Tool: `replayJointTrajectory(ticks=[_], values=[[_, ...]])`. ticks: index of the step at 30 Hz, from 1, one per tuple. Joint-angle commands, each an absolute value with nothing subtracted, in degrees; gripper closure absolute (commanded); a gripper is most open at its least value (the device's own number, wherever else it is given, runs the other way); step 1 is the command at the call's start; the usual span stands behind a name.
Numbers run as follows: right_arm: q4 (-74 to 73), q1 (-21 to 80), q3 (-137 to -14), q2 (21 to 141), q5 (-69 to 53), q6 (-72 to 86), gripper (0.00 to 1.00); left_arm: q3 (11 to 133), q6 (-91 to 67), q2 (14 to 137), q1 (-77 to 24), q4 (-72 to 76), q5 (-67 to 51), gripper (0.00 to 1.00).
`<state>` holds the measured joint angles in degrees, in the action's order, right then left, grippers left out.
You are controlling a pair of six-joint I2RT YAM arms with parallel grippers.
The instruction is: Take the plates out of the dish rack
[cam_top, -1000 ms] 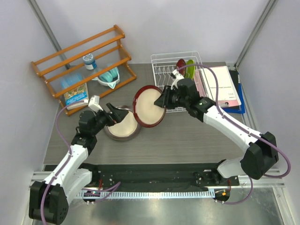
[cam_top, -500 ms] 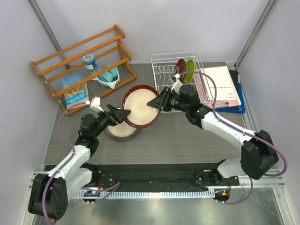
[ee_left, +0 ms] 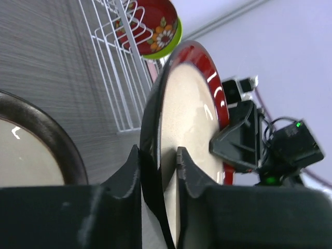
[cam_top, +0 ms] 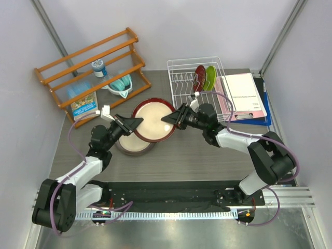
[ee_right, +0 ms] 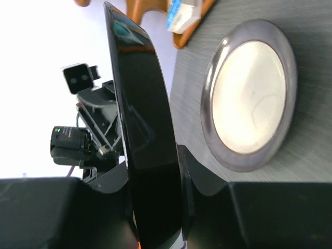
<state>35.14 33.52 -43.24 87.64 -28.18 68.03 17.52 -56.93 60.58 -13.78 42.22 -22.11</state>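
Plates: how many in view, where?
4: red-rimmed plate held by left hand and right hand; dark-rimmed plate on table; patterned plate and green plate in rack.

Four plates are showing. The red-rimmed plate (cam_top: 154, 122) is hanging between the left gripper (cam_top: 136, 123) and the right gripper (cam_top: 168, 118), both pinching its rim. The dark-rimmed plate (cam_top: 132, 146) is lying just under the left gripper. The patterned red plate (cam_top: 199, 76) and the lime green plate (cam_top: 210, 77) are standing behind the right gripper in the one dish rack (cam_top: 193, 59). Two grippers are working. One wooden shelf (cam_top: 88, 57) is sitting beyond the left gripper, with one teal item (cam_top: 120, 83) and one small jar (cam_top: 98, 68) at it.
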Motion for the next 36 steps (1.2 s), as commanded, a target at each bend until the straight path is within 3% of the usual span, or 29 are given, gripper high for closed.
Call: replayJointTrajectory(ticks=[1, 5, 7, 11, 18, 20, 26, 36], values=[[55.37, 34.89, -46.14, 85.96, -35.16, 76.11, 0.99, 17.58, -52.91, 60.12, -14.59, 43.95, -22.94, 1.00], [52.48, 34.89, -46.58, 85.34, -34.98, 73.66, 0.99, 18.28, -49.85, 57.49, -14.68, 37.12, -20.66, 1.00], [48.97, 34.81, -46.84, 84.56, -34.45, 71.38, 0.78, 18.81, -48.52, 54.77, -14.59, 33.68, -17.95, 1.00], [38.01, 34.54, -47.63, 81.75, -31.82, 64.98, 0.51, 19.16, -45.53, 47.91, -14.68, 23.41, -11.70, 1.00], [22.69, 34.02, -50.89, 76.74, -26.02, 54.42, 0.42, 23.11, -40.52, 38.41, -14.59, 9.85, -4.31, 1.00], [17.53, 34.01, -51.94, 75.50, -23.48, 52.13, 0.36, 24.08, -39.73, 36.39, -14.68, 6.70, -2.21, 1.00], [8.19, 33.84, -54.14, 69.79, -17.41, 44.74, 0.36, 26.10, -37.44, 37.08, -14.59, 1.84, 3.42, 1.00], [4.40, 33.49, -53.97, 66.71, -16.43, 40.96, 0.37, 23.20, -37.35, 44.47, -14.59, 8.08, 5.10, 1.00]])
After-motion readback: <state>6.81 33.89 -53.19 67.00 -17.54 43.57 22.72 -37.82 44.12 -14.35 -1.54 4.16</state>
